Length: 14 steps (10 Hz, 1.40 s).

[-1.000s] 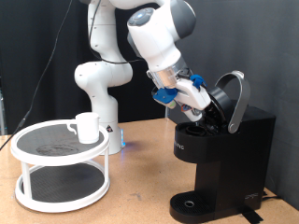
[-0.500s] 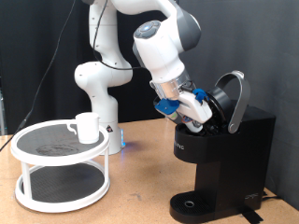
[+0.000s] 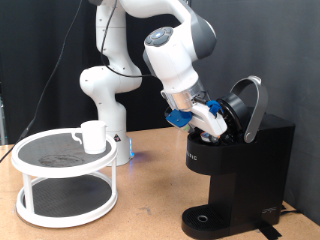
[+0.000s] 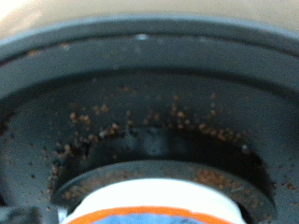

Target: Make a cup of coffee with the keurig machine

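Here the two-finger gripper (image 3: 222, 122) is sunk in the black boxy keurig machine (image 3: 240, 165) under its raised lid; finger opening cannot be told. Misalignment risks a jammed chamber; the small white ceramic cup (image 3: 93, 136) is left on the white tiered stand (image 3: 66, 180) near the bench's left edge.

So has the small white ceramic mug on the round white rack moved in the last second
No. The small white ceramic mug sits at the same spot on the round white rack's top tier, near its right rim.

The keurig machine (image 3: 235, 160) looks like black plastic — matt body, glossier lid. The cup (image 3: 93, 136) is smooth white ceramic; the bench (image 3: 150, 195) looks like matt wood.
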### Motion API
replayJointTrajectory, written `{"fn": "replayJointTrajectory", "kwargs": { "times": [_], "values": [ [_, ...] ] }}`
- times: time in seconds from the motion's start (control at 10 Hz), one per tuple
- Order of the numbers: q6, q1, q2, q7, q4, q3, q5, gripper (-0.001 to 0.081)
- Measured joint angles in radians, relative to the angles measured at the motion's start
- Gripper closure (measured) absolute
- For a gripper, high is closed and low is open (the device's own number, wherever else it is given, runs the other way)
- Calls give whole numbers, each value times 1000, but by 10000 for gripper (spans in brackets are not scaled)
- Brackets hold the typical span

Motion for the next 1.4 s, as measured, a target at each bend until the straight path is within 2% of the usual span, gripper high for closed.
{"fn": "replayJointTrajectory", "kwargs": {
  "times": [0.1, 0.2, 0.3, 0.7, 0.9, 1.1, 1.4],
  "values": [
    [0, 0, 0, -2, 0, 0, 5, 188],
    [0, -1, 0, -11, 0, -1, 18, 188],
    [-7, -1, -3, -25, 1, -5, 36, 89],
    [-105, -15, -59, -82, 8, -32, 86, 72],
    [-95, -15, -56, -81, 3, -31, 83, 72],
    [-92, -15, -66, -84, 2, -36, 122, 72],
    [-123, -16, -125, -86, 22, -51, 175, 72]
  ]
}}
